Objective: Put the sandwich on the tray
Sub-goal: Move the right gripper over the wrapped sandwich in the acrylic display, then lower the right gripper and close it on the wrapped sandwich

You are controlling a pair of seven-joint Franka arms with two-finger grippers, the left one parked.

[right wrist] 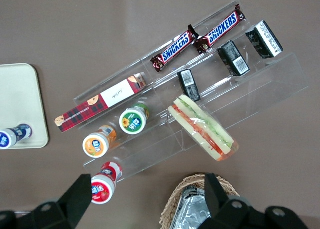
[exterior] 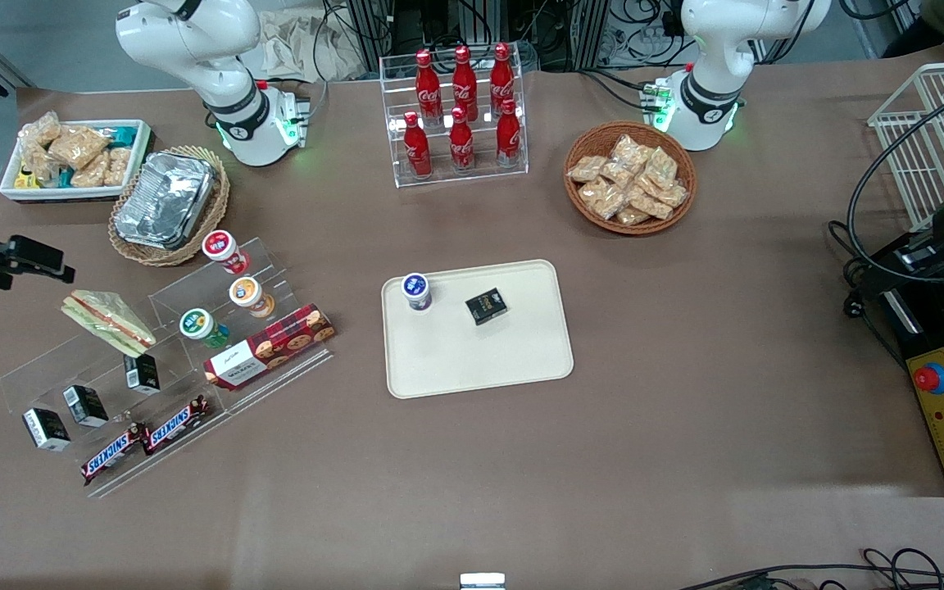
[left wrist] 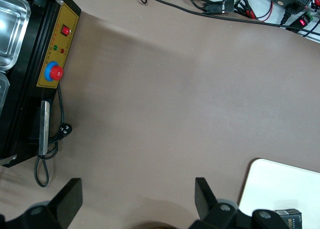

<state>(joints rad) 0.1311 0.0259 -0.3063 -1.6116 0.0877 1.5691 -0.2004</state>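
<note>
You can read "SNICKERS" on the two chocolate bars [right wrist: 200, 38] lying end to end on the lowest step of the clear stepped stand [exterior: 152, 385], and "Coca-Cola" script on the red bottles [exterior: 461, 111] in the clear rack near the counter's edge farthest from the front camera. The red tartan biscuit box [exterior: 269, 347] carries writing too small to read.

The sandwich [exterior: 107, 318] lies on the stand's top step, toward the working arm's end of the counter. Its long axis runs crosswise to the step, the filling edge with green and red layers facing up and toward the front camera. Small black cartons [right wrist: 189, 84] sit one step lower, just beside it, and three little round-lidded cups [exterior: 226, 287] stand on the same stand nearer the tray. A foil container in a wicker basket [exterior: 167, 205] sits close by, farther from the front camera than the sandwich.

The tray [exterior: 480, 360] rests mid-counter, well apart from the sandwich, holding a blue-lidded cup [exterior: 416, 291] and a small black box [exterior: 486, 306].

The gripper [right wrist: 145, 199] hovers above the stand, its fingers [right wrist: 80, 194] spread wide apart and holding nothing.
</note>
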